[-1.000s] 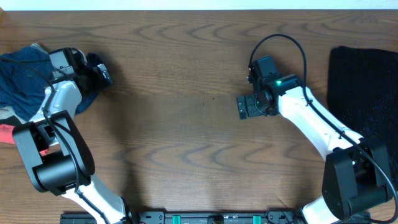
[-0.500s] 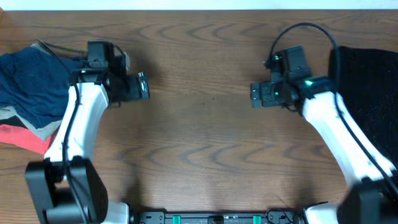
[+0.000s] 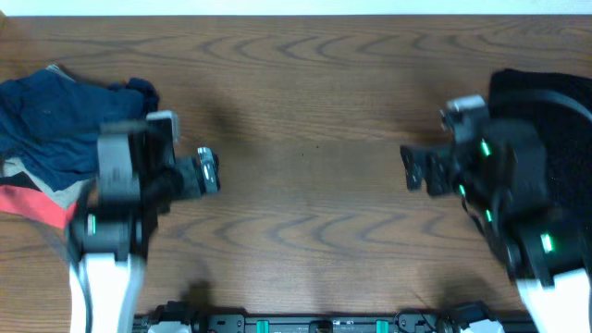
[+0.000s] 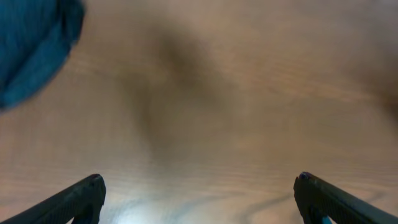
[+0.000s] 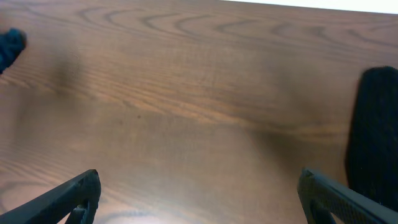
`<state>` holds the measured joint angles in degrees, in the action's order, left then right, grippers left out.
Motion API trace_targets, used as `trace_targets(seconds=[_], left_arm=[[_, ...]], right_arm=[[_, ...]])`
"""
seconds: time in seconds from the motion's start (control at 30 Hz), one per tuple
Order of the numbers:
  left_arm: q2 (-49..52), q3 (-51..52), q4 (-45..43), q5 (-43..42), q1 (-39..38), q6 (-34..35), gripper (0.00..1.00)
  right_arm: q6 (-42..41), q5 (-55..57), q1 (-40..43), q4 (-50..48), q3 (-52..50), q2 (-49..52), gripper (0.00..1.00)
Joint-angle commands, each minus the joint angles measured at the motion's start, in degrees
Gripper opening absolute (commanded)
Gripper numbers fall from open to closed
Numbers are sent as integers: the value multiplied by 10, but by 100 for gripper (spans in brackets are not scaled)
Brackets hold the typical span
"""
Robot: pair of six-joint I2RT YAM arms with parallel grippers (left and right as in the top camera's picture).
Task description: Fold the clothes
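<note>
A pile of clothes lies at the table's far left: a wrinkled dark navy garment on top, a khaki-grey piece and a coral-red piece under its near edge. The navy garment's edge shows at the top left of the left wrist view. My left gripper is open and empty over bare wood, to the right of the pile; its fingertips show wide apart. My right gripper is open and empty over bare wood at the right; its fingertips are wide apart too.
A black cloth lies at the table's right side, partly under my right arm; it also shows at the right of the right wrist view. The brown wooden table stretches between the two grippers.
Both arms have risen higher above the table. My left gripper left the navy garment and moved right, then back; my right gripper moved right toward the black cloth.
</note>
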<state>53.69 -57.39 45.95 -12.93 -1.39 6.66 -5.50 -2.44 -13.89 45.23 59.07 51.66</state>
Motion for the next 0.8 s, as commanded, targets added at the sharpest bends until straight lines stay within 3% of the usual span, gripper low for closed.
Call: trace_targets(seconds=[0.0,0.27,0.47,0.77], left_arm=[[-94,76,-33,5,-19,10,98],[-235,143,-50,5,-24,11,98],[-238,143,-49,5,-24,11,98],[-238,143,-49,5,-24,11,98]], right_arm=[[-29,45,12,0,-73,-86,99],[-63,65,12,99,-142,-271,99],[-63,65,12,209,-142,-295,99],[-65,65,12,214,-142,-299,99]])
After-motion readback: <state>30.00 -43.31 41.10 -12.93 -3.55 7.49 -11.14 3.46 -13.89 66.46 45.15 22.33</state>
